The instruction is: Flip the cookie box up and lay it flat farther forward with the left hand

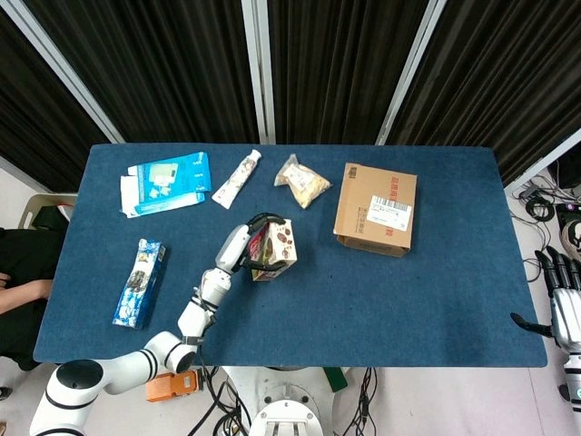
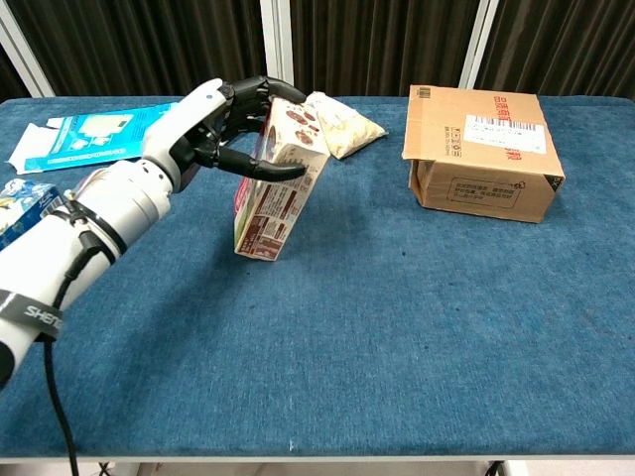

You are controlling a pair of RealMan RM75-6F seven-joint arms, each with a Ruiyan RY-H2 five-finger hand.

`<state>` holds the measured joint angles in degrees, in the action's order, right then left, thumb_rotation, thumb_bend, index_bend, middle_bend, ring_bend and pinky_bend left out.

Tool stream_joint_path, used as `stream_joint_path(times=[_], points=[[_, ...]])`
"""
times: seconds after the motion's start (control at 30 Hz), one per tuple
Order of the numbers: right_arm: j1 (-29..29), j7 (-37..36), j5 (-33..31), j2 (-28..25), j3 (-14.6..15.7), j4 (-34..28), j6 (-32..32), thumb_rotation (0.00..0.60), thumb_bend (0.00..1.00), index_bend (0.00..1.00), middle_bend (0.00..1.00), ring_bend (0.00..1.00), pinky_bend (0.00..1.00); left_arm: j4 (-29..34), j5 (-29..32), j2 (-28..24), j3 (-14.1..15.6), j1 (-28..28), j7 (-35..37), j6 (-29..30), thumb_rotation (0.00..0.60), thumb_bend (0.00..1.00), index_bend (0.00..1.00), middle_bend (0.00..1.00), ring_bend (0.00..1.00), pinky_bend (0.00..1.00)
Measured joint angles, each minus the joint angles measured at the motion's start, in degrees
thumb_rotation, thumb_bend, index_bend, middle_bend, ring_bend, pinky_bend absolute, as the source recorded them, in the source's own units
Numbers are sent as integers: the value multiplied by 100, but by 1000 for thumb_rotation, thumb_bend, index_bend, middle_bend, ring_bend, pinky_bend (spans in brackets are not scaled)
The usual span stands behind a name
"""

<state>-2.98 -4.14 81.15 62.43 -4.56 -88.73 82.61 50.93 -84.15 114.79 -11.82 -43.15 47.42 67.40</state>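
Left hand (image 2: 233,129) wraps top of cookie box (image 2: 276,188), fingers clamped around it; box stands tilted mid-table, lower edge near or on blue cloth, contact unclear. Top grip suits standing the box upright. Right hand (image 1: 563,304) idle off table edge, fingers spread.

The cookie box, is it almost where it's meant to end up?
Partway. Done: the cookie box is flipped up on end. In hand: the left hand grips its top, the box tilted with its lower end at the blue table. Left: setting it down upright about where it is, and letting go.
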Motion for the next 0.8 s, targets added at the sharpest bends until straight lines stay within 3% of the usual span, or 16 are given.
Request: stream_joint_path(times=[0.13, 0.3, 0.8], points=[[19, -13, 9, 3, 1, -1, 28, 600, 100, 0, 0, 0, 0, 93, -77, -281, 136, 19, 60, -132, 600, 71, 86, 109, 2, 43], [19, -19, 49, 13, 8, 2, 38, 600, 100, 0, 0, 0, 0, 341, -100, -657, 264, 90, 12, -270, 600, 39, 5, 31, 0, 7], [16, -73, 97, 24, 5, 29, 54, 600, 100, 0, 0, 0, 0, 1251, -155, -1642, 428, 256, -1090, -277, 600, 16, 0, 0, 0, 0]])
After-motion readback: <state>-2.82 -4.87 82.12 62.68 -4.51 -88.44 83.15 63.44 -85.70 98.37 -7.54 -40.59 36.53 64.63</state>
